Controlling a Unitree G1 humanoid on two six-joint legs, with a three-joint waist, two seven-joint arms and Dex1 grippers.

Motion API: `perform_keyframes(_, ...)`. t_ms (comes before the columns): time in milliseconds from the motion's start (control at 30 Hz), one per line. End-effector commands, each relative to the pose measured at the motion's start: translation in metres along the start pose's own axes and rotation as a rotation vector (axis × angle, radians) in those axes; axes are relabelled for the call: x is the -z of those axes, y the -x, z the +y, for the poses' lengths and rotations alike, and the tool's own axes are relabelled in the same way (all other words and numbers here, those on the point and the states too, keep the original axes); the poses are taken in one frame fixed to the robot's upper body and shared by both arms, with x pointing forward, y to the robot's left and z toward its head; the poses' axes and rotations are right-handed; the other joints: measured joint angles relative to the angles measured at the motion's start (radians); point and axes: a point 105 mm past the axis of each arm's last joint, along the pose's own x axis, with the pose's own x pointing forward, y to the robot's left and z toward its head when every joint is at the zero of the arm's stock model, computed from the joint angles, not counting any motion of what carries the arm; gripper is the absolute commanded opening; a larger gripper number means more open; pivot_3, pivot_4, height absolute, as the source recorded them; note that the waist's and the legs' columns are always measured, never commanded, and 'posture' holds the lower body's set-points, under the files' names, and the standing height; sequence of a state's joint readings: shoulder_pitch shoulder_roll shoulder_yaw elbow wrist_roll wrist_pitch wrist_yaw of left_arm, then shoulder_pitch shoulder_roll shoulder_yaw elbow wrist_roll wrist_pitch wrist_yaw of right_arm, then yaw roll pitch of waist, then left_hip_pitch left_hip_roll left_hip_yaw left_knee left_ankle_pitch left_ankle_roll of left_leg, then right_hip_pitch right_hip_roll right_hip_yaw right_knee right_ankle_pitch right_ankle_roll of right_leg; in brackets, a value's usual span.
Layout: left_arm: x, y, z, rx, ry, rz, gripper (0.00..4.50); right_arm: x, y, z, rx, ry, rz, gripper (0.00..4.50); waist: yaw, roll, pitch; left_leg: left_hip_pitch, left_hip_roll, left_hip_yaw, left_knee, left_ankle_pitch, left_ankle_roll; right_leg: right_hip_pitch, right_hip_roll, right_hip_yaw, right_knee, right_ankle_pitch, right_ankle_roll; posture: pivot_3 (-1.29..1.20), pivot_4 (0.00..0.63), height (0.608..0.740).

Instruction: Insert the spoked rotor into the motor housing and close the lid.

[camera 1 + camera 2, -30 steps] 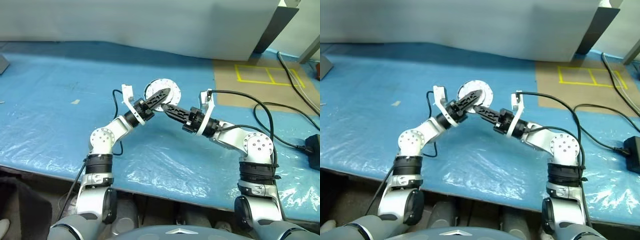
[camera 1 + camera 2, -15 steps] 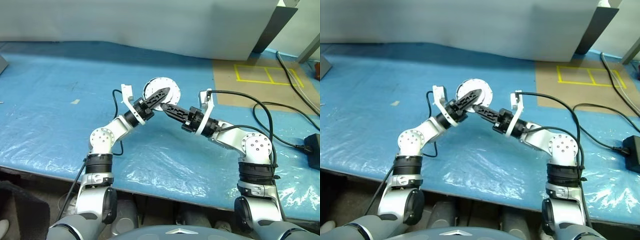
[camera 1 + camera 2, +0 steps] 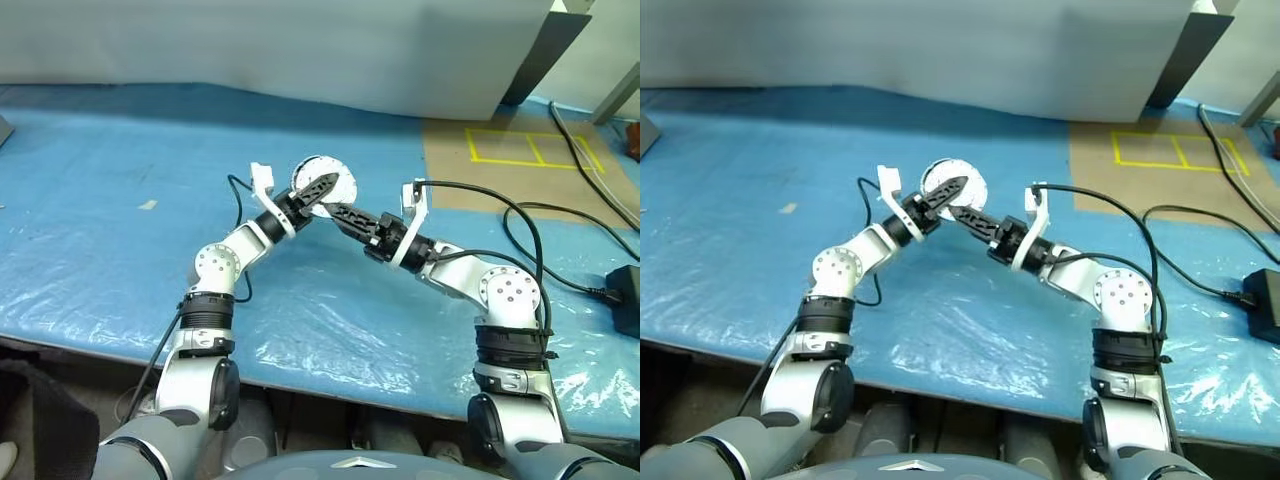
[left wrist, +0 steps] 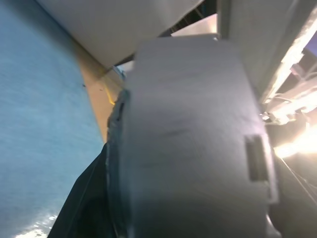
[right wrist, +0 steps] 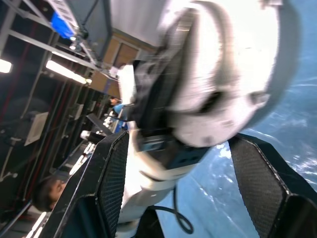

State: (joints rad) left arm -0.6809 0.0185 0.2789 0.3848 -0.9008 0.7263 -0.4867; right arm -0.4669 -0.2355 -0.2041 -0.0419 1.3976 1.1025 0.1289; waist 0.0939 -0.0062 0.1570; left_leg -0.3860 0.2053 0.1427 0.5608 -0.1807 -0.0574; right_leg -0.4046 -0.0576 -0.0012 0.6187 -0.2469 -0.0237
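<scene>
Over the blue table (image 3: 100, 230), in the head views, the housing (image 3: 336, 176) is seen as a round white disc, raised and turned so that its flat face is toward the camera. The left pincer (image 3: 318, 188) is laid across that face from the lower left and is judged to be clamped on the housing. The right pincer (image 3: 343, 212) is pointed up and to the left from the other side, with its tips just beside the disc's lower rim and close under the left tips. The housing therefore lies ahead of the right pincer and slightly above it, and both arms are met at the same spot.

Along the left wrist view, the housing is seen edge-on and very close as a thick grey drum. A dark band is seen at one rim, and a black finger (image 4: 84, 208) is pressed against its side. The drum's axis is thus set across the grip, not along it. Whether the rotor is inside, or the lid is already fitted, cannot be told.

Along the right wrist view, the two fingers (image 5: 106, 183) are spread wide with nothing between them. The left arm's wrist (image 5: 173, 124) is framed beyond the gap. The right pincer is released, and any coming regrasp is judged to depend on its reaching the rim without fouling the left tips.
</scene>
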Motion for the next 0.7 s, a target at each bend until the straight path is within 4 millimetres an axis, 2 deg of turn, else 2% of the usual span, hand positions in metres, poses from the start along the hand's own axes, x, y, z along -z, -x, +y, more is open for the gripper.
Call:
perform_keyframes(33, -0.054, 0.006, 0.000, -0.052, -0.104, -0.205, 2.87, -0.009, 0.001, 0.017, -0.066, 0.040, -0.025, 3.35, 0.000, 0.000, 0.000, 0.000, 0.000, 0.000, 0.000, 0.000, 0.000, 0.000, 0.000, 0.000, 0.000, 0.000, 0.000, 0.00, 0.150, 0.740)
perform_keyframes(67, -0.061, 0.007, 0.002, -0.076, -0.121, -0.240, 2.87, -0.008, 0.001, 0.016, -0.063, 0.041, -0.023, 3.35, 0.001, -0.001, 0.001, 0.000, 0.000, 0.000, 0.000, 0.000, 0.000, 0.000, 0.000, 0.000, 0.000, 0.000, 0.000, 0.00, 0.150, 0.740)
perform_keyframes(133, -0.093, 0.019, 0.020, -0.249, -0.174, -0.381, 2.87, -0.007, 0.001, 0.012, -0.045, 0.042, -0.017, 3.35, 0.004, -0.002, 0.001, -0.001, 0.000, -0.001, 0.000, 0.000, 0.000, 0.000, 0.000, 0.000, 0.000, 0.000, 0.000, 0.00, 0.150, 0.740)
perform_keyframes(167, -0.105, 0.028, 0.023, -0.303, -0.233, -0.429, 2.87, -0.006, 0.001, 0.011, -0.039, 0.042, -0.015, 3.35, 0.005, -0.003, 0.002, -0.002, 0.000, -0.001, 0.000, 0.000, 0.000, 0.000, 0.000, -0.001, -0.001, 0.000, 0.000, 0.00, 0.150, 0.740)
perform_keyframes(233, -0.117, 0.042, 0.026, -0.376, -0.320, -0.480, 2.87, -0.005, 0.001, 0.009, -0.032, 0.039, -0.012, 3.35, 0.002, -0.003, 0.002, -0.002, 0.000, -0.002, 0.001, 0.000, 0.000, 0.000, 0.000, -0.001, -0.001, 0.000, 0.000, 0.00, 0.150, 0.740)
perform_keyframes(367, -0.126, 0.063, 0.036, -0.453, -0.414, -0.508, 2.87, -0.003, -0.003, 0.007, -0.034, 0.029, -0.003, 3.35, 0.006, -0.003, 0.002, -0.006, 0.000, -0.006, 0.001, 0.000, 0.000, 0.000, 0.000, -0.006, -0.003, 0.000, 0.000, 0.00, 0.150, 0.740)
perform_keyframes(500, -0.131, 0.080, 0.056, -0.555, -0.450, -0.515, 2.87, -0.001, -0.008, 0.004, -0.027, 0.030, 0.016, 3.35, 0.012, -0.003, 0.002, -0.011, 0.000, -0.009, 0.003, 0.000, 0.000, 0.000, -0.001, -0.011, -0.004, 0.000, 0.000, 0.00, 0.150, 0.740)
perform_keyframes(700, -0.108, 0.088, 0.096, -0.696, -0.405, -0.418, 2.87, 0.003, -0.014, 0.003, -0.031, 0.034, 0.041, 3.35, 0.013, -0.003, 0.002, -0.015, 0.000, -0.019, 0.008, 0.000, 0.000, 0.002, -0.001, -0.018, -0.003, 0.000, 0.000, 0.00, 0.150, 0.740)
